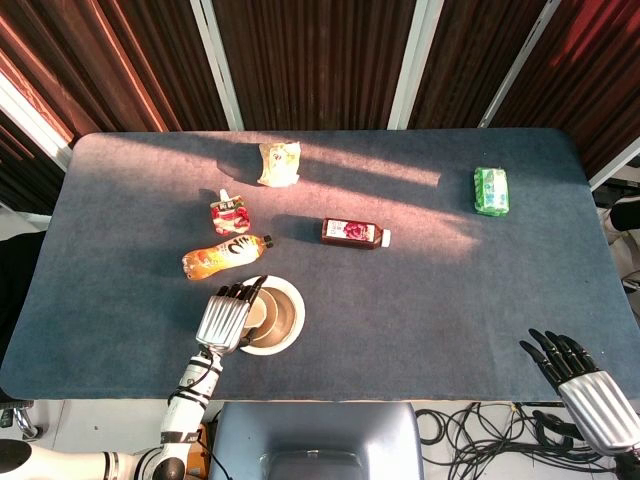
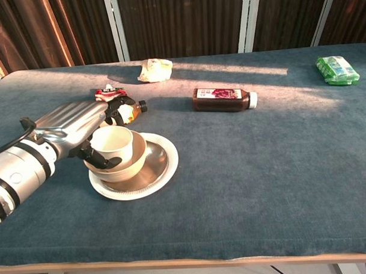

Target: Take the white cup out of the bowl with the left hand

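Reaching in from the near-left edge, the left hand [image 2: 80,125] sat right against the white cup [image 2: 112,145], which stood upright inside the bowl [image 2: 137,163] on a white plate [image 2: 163,175]. Fingers curled round the cup's left side, dark tips at the far rim & thumb near the front wall; couldn't tell if the grip was firm yet. Cup not lifted, so approx. approach done, w/ grasp, lift & removal left. Right hand [image 1: 585,385] hung off the near-right corner, fingers spread, holding nothing.
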Tool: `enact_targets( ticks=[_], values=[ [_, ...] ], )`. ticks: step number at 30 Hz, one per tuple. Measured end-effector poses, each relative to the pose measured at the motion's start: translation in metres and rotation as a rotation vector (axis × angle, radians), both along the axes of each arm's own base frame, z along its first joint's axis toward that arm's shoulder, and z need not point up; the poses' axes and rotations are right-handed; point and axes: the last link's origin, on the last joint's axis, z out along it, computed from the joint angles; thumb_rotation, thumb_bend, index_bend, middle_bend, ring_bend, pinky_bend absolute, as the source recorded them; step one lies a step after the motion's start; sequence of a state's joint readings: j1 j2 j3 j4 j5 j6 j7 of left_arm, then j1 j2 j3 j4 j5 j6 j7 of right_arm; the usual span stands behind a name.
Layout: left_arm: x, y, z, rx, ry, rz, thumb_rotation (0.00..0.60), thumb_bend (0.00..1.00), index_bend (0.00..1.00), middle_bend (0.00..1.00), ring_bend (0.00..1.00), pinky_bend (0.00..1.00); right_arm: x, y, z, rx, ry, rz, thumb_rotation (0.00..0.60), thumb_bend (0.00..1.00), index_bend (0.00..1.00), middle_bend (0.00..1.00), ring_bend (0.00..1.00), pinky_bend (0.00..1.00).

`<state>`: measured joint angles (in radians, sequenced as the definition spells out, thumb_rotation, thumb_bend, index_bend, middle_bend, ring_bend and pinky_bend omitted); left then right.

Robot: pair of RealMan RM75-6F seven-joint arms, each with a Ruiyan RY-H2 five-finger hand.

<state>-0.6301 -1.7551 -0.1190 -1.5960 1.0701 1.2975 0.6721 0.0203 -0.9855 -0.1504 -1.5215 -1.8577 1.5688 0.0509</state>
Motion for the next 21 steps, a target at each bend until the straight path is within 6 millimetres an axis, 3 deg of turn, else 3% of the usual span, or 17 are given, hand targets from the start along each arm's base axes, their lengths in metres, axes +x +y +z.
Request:
enact_targets(
  ticks=[4, 11, 17, 21],
  values=[
    [-0.002, 0.0, 0.0, 0.003, -0.008, 0.008, 0.6, 0.27, 0.18, 0.46, 0.39, 0.46, 0.0, 0.0, -0.001, 0.002, 0.002, 0.0, 0.6, 0.0, 0.0, 0.0, 0.0, 0.12],
    [-0.003, 0.002, 0.007, 0.028, -0.02, -0.003, 0.6, 0.28, 0.18, 0.46, 0.4, 0.47, 0.0, -0.001, -0.001, 0.003, 0.005, -0.002, 0.6, 0.0, 0.0, 0.0, 0.0, 0.12],
    [0.0, -0.002, 0.026, 0.053, -0.043, -0.015, 0.6, 0.28, 0.18, 0.44, 0.39, 0.47, 0.001, -0.001, -0.003, 0.009, 0.012, -0.003, 0.6, 0.0, 0.0, 0.0, 0.0, 0.12],
    [-0.001, -0.007, 0.05, 0.062, -0.048, -0.013, 0.6, 0.27, 0.17, 0.43, 0.38, 0.46, 0.001, -0.002, -0.004, 0.009, 0.014, -0.006, 0.6, 0.0, 0.0, 0.0, 0.0, 0.12]
  ],
)
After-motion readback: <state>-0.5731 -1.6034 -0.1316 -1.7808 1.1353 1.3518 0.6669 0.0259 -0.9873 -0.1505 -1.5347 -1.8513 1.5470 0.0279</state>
